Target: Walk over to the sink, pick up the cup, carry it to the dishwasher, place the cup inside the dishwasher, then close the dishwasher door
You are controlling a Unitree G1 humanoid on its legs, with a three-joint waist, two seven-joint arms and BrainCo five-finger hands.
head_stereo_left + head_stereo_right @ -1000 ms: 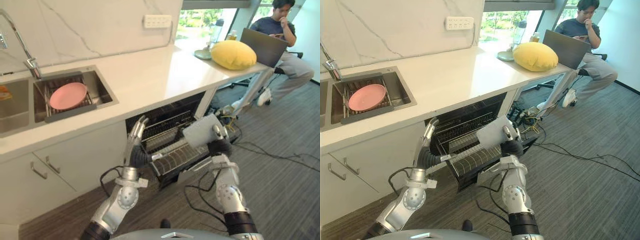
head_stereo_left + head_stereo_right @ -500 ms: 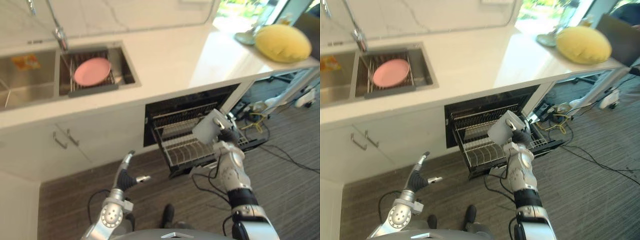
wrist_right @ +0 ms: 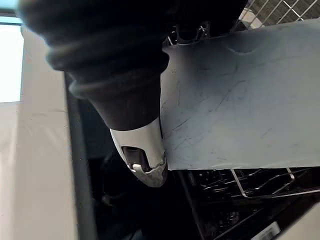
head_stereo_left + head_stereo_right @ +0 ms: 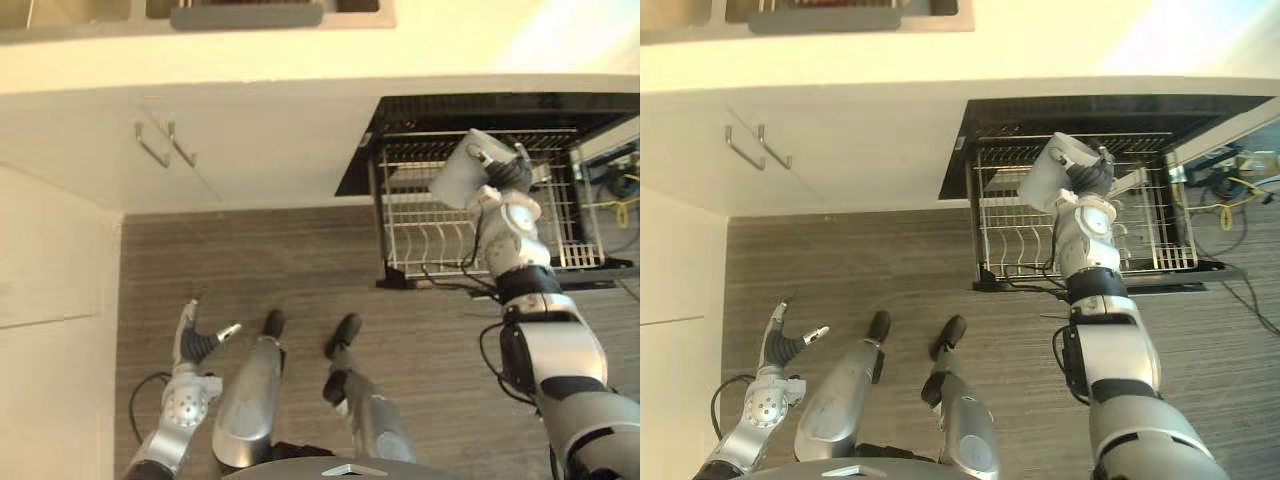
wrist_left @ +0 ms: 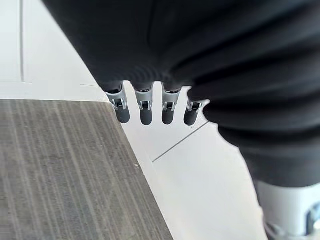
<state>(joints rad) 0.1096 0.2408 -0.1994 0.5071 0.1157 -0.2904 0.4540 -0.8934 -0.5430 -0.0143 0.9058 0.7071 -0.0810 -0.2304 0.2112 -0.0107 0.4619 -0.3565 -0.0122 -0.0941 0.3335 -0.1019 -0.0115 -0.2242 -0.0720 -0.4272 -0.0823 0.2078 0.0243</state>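
Evidently, cup (image 4: 456, 181): was clasped by curled fingers of right hand (image 4: 506, 170) over dishwasher rack (image 4: 436, 243), for placing.
left hand (image 4: 196, 341): hung straight-fingered, idle.

Head camera has pitched down hard. You're now looking almost straight at the floor (image 4: 300, 260), and the whole frame has shifted. The sink (image 4: 940, 8) ending up at the 12 o'clock edge is camera motion, not a move of the sink.

Real moves:
- The left hand (image 4: 195, 340) has dropped from in front of the dishwasher rack (image 4: 420, 240) to low over the floor at 7 o'clock. Its fingers are loose and straight.
- The right arm is stretched out further. The cup (image 4: 462, 178) gripped by the right hand (image 4: 510, 170) was over the rack's front part. It now shows over the wires further back, at about 2 o'clock.
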